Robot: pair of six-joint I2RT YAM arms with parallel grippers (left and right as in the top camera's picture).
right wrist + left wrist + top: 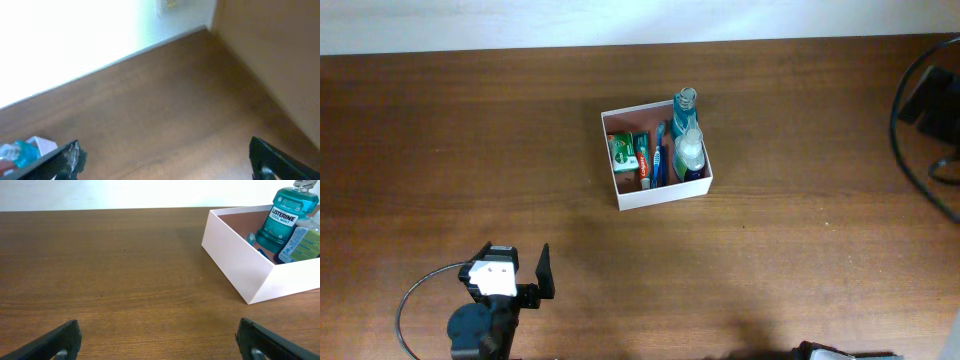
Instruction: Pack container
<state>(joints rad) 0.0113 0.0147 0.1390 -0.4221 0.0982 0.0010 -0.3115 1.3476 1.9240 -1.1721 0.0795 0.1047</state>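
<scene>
The container (665, 193), a square white-walled box with a pinkish-brown inside, stands right of the table's middle. In it are a teal mouthwash bottle (686, 110), a clear bottle of green liquid (691, 151), a blue toothbrush (658, 162), a toothpaste box (642, 155) and a green packet (623, 152). My left gripper (521, 265) hovers near the front left, open and empty. In the left wrist view the container (235, 260) and mouthwash bottle (282, 222) lie ahead to the right of that gripper (160, 341). My right gripper (167, 160) is open over bare wood; the container's corner (44, 145) shows at the lower left.
My raised right gripper and its black cable show at the table's far right edge. A white wall (75, 40) runs along the back edge of the brown wooden table (470, 150). A bit of the right arm (840, 352) shows at the front edge.
</scene>
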